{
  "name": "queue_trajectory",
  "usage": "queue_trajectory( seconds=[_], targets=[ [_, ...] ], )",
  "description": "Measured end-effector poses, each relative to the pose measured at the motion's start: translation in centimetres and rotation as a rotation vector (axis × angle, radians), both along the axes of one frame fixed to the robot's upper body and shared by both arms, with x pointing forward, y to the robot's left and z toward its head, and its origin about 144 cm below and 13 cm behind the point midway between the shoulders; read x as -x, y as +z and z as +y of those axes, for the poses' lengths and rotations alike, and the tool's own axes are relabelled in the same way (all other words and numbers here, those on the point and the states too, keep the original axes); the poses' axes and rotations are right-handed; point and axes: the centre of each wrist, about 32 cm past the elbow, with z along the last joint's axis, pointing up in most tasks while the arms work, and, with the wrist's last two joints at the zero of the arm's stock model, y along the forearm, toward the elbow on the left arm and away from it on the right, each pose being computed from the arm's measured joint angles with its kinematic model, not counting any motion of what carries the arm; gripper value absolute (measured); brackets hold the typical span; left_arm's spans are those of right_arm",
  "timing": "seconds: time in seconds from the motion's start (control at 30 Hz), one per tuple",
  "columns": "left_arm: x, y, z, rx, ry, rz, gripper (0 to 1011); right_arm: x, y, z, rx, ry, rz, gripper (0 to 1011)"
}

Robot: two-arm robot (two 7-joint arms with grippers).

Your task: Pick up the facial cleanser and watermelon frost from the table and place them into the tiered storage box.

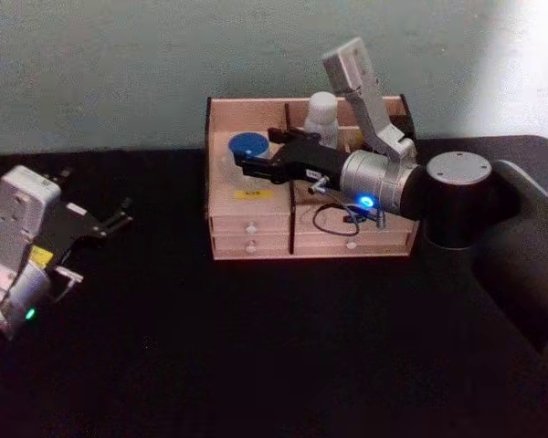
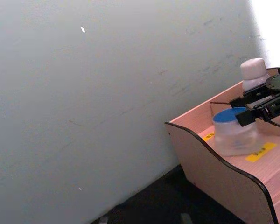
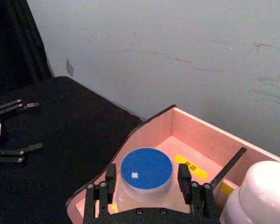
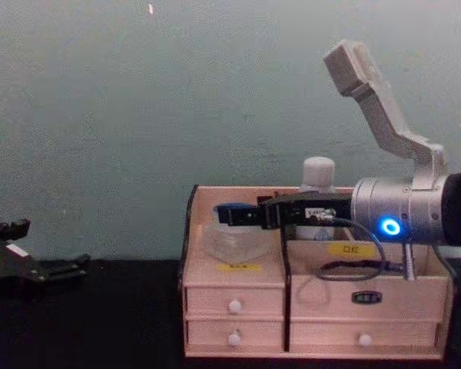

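Here, the right gripper (image 3: 147,179) reached across the tiered storage box (image 1: 224,203), which stood on the black bench (image 1: 256,347) against a pale wall.

**Writing.** Yellow labels (image 3: 191,166) lay on the box's stepped tiers, and a small dark label (image 4: 365,296) sat on the front panel above the right-hand drawer. Their print was too small to read. A yellow sticker (image 1: 41,256) on the left arm was likewise illegible.

**Hidden or unclear.**
- The facial cleanser (image 4: 318,171) stood upright in a rear compartment of the box.
- Of it, the rounded white cap and a little of the shoulder could be seen. Its body and printed label were concealed by the box walls and the right arm.
- The clear wall of the watermelon frost (image 1: 247,144) was hard to make out against the pink wood. Its blue lid marked its place.
- The right arm crossed the box's right half and covered much of it.

**Jar and jaws.** The watermelon frost rested on the left front tier, just behind a yellow label and to the left of the central divider. It lay directly between the right gripper's jaws, which stood one to either side at lid height, close against it. They were opening, not clenching the jar.

**Left arm.** The left gripper (image 1: 123,213) was parked low at the bench's left side, well apart from the box, with its jaws released and nothing between them.
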Motion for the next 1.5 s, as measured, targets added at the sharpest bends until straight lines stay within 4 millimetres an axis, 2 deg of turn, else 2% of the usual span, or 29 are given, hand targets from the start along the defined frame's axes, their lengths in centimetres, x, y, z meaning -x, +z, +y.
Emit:
queue_trajectory(
  seconds=[0.23, 0.4, 0.6, 0.83, 1.1, 1.27, 1.3, 1.37, 1.5],
  targets=[
    [0.0, 0.0, 0.0, 0.000, 0.000, 0.000, 1001, 0.0, 0.0, 0.0, 0.000, 0.000, 0.000, 1003],
    [0.0, 0.0, 0.0, 0.000, 0.000, 0.000, 1001, 0.0, 0.0, 0.0, 0.000, 0.000, -0.001, 1003],
    [0.0, 0.0, 0.0, 0.000, 0.000, 0.000, 1001, 1.6, 0.8, -0.8, -0.009, -0.004, -0.062, 1003],
    [0.0, 0.0, 0.0, 0.000, 0.000, 0.000, 1001, 4.7, 1.6, -3.3, -0.020, 0.019, -0.108, 1003],
    [0.0, 0.0, 0.0, 0.000, 0.000, 0.000, 1001, 8.5, 2.0, -6.6, -0.006, 0.007, -0.073, 1003],
    [0.0, 0.0, 0.0, 0.000, 0.000, 0.000, 1001, 10.8, 2.1, -9.0, 0.028, -0.082, -0.045, 1003],
    [0.0, 0.0, 0.0, 0.000, 0.000, 0.000, 1001, 10.8, 2.1, -9.0, 0.028, -0.082, -0.045, 1002],
    [0.0, 0.0, 0.0, 0.000, 0.000, 0.000, 1001, 12.0, 2.1, -10.3, 0.053, -0.174, -0.047, 1003],
    [0.0, 0.0, 0.0, 0.000, 0.000, 0.000, 1001, 13.0, 1.8, -11.3, 0.087, -0.310, -0.069, 1003]
  ],
)
